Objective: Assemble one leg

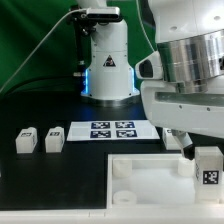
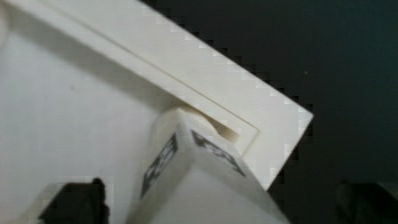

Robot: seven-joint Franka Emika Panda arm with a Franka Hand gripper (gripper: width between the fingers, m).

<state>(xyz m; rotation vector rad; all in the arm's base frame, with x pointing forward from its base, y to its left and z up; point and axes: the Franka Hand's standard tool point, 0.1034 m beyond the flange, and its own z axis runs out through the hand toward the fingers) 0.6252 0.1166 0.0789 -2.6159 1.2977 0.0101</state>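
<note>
**Leg sits between spread fingers**

The gripper (image 2: 217,205) is spread wide, holding nothing. Its fingers (image 2: 71,202) stand clear of the leg (image 2: 199,175) on either side. The leg sits between them, at the corner of the tray (image 2: 71,100) beneath the hand.

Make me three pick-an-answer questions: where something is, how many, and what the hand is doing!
1. Where are two of the loose legs? A) exterior view's left of the marker board B) on the floor C) stacked together
2. How many legs show in the exterior view? A) one B) four C) six
3. The hand is: A) open B) shut on the marker board C) out of sight
Answers: A, both sit left of it; B, three loose plus a fourth leg by the hand; A, gaps separate its fingers from that leg.
</note>
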